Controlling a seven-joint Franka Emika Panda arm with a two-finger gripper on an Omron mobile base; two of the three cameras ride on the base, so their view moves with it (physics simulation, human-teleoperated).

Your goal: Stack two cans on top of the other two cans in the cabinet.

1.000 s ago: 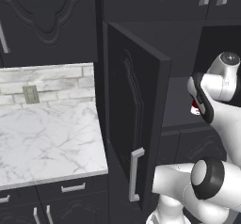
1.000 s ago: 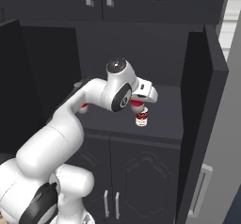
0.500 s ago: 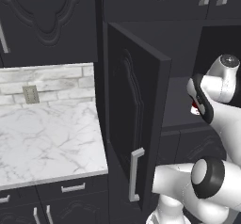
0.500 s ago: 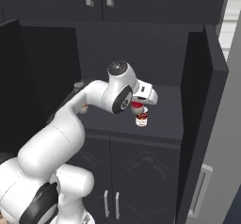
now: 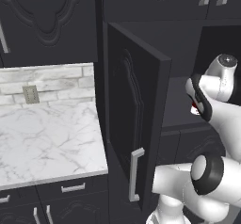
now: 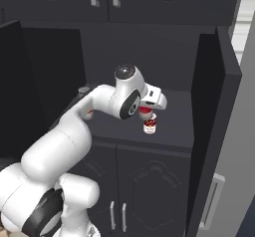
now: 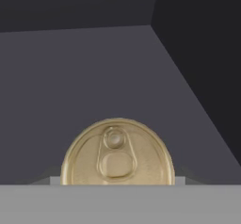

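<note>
Left base view, cabinet [image 5: 136,124]: tall and black, its ornate door stands open toward the camera, with the silver bar handle [image 5: 134,173] at the lower edge of the door.
Left base view, surface [image 5: 47,138]: white marble, to the left of the cabinet door; a brick backsplash with a small wall outlet [image 5: 30,94] stands behind it.
Left base view, arm: the white links rise to the right of the cabinet door and reach into the opening; a small red spot shows just beside the wrist, too hidden to name.
Right base view, cabinet shelf [image 6: 174,121]: dark and flat, inside the open cabinet; the second door [image 6: 211,126] stands open at the right of it.
Right base view, can [image 6: 150,126]: it stands upright on the cabinet shelf, near the front edge, red-and-white label visible.
Right base view, tool [image 6: 149,112]: directly above the can, very close to its top; whether the fingers are released or clenched on something I cannot tell from this view, because the hand hides them. Something red shows under the hand, not clear.
Right base view, low doors [image 6: 144,191]: black, under the cabinet shelf, with small silver pulls.
Hand view, can top [image 7: 117,152]: a golden lid with a pull tab, seen from above, held between the fingers above the shelf floor near the right inner wall of the cabinet.
</note>
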